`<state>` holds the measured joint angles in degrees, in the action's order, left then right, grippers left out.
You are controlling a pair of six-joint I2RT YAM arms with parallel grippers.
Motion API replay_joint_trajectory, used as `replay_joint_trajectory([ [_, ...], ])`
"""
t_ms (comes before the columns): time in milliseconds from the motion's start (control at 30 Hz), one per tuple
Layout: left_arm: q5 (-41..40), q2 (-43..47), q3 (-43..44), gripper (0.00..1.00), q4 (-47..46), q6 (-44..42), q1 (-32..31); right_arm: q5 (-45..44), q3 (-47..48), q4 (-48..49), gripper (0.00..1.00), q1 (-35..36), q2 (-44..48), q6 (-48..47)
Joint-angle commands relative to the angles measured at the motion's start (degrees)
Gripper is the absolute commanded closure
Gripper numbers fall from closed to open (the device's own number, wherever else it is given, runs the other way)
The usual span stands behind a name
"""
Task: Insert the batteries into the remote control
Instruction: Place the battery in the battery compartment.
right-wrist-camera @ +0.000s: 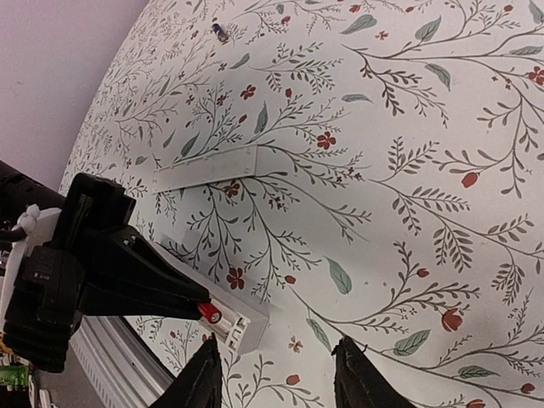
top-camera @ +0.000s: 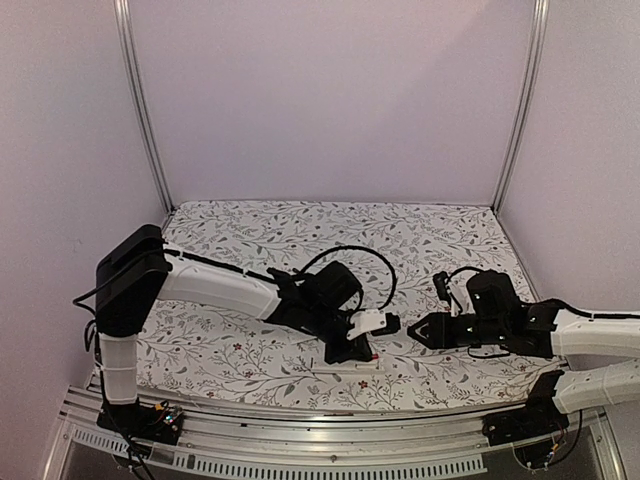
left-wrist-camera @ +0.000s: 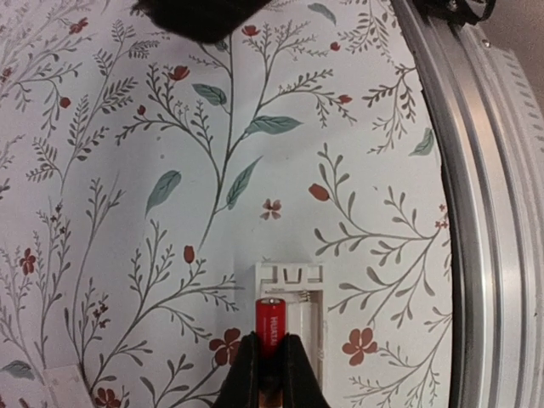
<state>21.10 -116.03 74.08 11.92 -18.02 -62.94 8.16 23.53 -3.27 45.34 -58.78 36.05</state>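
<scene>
The white remote control lies on its face near the table's front edge, with its battery bay open upward. It also shows in the right wrist view and in the top view. My left gripper is shut on a red battery and holds it lengthwise over the bay's left slot. The battery's red tip shows between the left fingers. My right gripper is open and empty, hovering just right of the remote. A second small dark battery lies far off.
The thin flat white cover strip lies on the floral cloth behind the remote; its corner shows in the left wrist view. The aluminium rail of the table's front edge runs close beside the remote.
</scene>
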Motion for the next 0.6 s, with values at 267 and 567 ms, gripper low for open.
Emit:
replay_joint_trajectory([
  [267, -3.25, -2.54, 4.01, 1.00, 7.97, -1.97, -3.20, -0.30, -0.59, -0.11, 0.55, -0.25, 1.92, -1.98],
  [567, -6.49, 0.57, 3.09, 1.00, 7.84, -4.51, -5.59, 0.33, -0.21, 0.04, 0.55, -0.21, 1.96, -3.04],
])
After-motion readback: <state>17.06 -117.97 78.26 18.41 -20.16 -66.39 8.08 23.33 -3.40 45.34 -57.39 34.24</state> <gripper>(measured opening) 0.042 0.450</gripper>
